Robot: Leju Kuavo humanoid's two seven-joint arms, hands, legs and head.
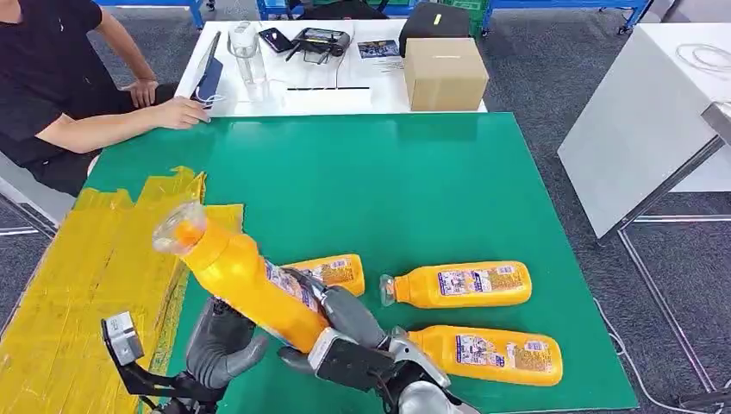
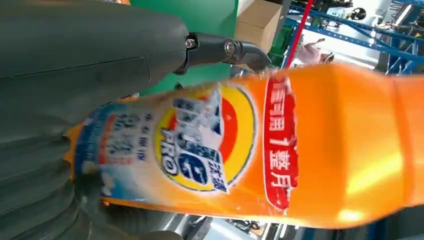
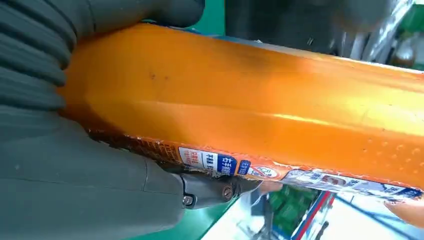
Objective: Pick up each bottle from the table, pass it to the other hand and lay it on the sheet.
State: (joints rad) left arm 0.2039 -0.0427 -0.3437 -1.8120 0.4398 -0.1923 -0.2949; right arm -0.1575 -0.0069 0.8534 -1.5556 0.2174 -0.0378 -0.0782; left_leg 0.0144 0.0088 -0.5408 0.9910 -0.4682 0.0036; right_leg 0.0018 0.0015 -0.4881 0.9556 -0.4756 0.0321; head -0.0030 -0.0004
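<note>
Between the right hand's fingers [image 1: 340, 306], bottle [image 1: 246, 280].

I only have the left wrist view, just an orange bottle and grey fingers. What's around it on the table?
Observer: Head view shows three more bottles lying on the green mat: one, another nearer the robot, a third partly behind the raised bottle.
Operator: Is the right hand on it?
Observer: Yes, the right hand is at its base; the left hand is open beside it.
Operator: Where's the sheet?
Observer: The yellow sheet lies on the robot's left, no bottles on it.
</note>
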